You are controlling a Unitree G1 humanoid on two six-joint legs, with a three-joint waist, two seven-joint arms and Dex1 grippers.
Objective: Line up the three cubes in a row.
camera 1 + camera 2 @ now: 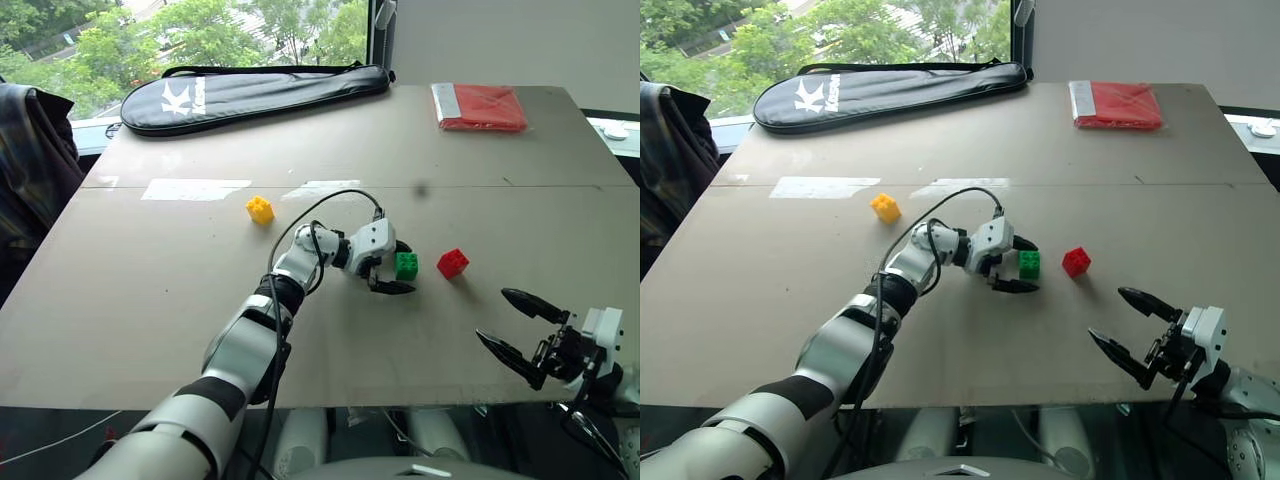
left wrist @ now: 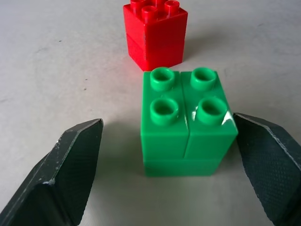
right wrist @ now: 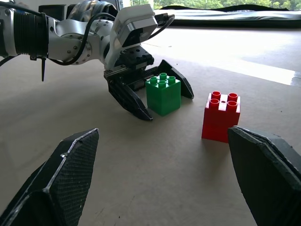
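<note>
Green cube [image 1: 406, 265], studs up, mid-table between left gripper's [image 1: 392, 267] spread fingers, one touching. Red cube [image 1: 452, 263] near at 3 o'clock; yellow cube [image 1: 260, 209] well apart at 10. Right gripper [image 1: 518, 327] wide, empty.

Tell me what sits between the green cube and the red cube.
Nothing: bare table lies between the green cube and the red cube, as the right wrist view shows clearly.
</note>
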